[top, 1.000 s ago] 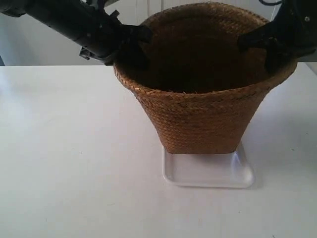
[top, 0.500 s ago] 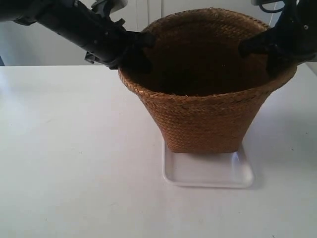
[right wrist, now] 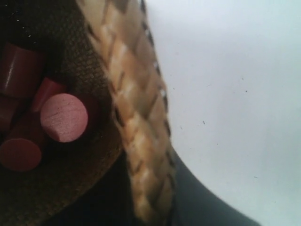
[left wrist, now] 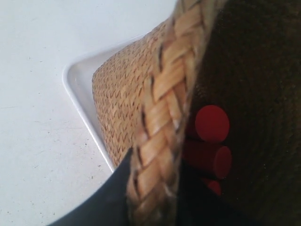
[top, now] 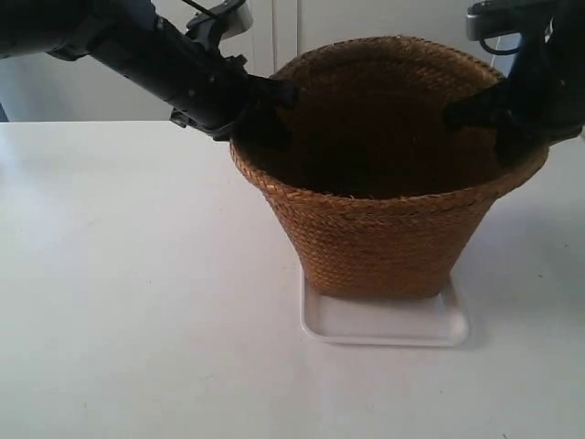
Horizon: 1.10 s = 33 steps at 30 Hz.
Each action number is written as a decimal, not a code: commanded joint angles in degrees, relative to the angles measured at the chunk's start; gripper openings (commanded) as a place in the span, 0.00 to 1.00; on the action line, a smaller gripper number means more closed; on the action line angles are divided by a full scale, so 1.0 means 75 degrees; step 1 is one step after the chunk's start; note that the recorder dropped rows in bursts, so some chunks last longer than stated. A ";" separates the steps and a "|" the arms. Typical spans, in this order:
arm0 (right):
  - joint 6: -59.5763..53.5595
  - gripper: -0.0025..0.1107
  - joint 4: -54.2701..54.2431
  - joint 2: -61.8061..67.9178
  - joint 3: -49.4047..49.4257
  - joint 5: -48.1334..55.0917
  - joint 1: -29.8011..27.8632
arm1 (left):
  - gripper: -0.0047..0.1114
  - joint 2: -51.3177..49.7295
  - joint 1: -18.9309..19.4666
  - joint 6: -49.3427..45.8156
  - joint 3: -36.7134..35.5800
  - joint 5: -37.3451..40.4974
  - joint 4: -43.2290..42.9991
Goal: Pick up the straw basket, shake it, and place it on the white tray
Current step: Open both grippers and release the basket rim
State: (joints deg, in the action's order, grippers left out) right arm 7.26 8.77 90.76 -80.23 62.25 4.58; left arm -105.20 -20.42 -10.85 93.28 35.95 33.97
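The straw basket (top: pixel 384 229) stands upright with its base inside the rim of the white tray (top: pixel 384 327); I cannot tell whether it bears its full weight there. The arm at the exterior view's left has its gripper (top: pixel 265 110) on the basket's rim, and the arm at the exterior view's right has its gripper (top: pixel 484 114) on the opposite rim. In the left wrist view my left gripper (left wrist: pixel 155 188) is shut on the braided rim (left wrist: pixel 169 103), beside the tray corner (left wrist: pixel 77 89). My right gripper (right wrist: pixel 150 188) is shut on the rim (right wrist: pixel 131 108) too.
Several red wooden cylinders (left wrist: pixel 212 123) lie in the basket's dark bottom, also seen as pinkish cylinders (right wrist: pixel 63 117) in the right wrist view. The white table (top: pixel 137 302) spreads around the tray. A pale wall with cabinet doors (top: pixel 283 27) stands behind.
Both grippers and the basket have come down and shifted slightly to the exterior view's right. The basket's base has dropped closer into the tray.
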 commanded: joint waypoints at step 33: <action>-0.0080 0.75 0.0471 -0.1253 0.0109 -0.1125 -0.0165 | 0.66 0.0085 0.0040 -0.0987 0.0107 0.0627 -0.0173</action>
State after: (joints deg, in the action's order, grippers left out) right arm 6.90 12.54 84.54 -79.43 55.69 3.86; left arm -105.08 -20.20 -17.39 93.72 39.50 32.87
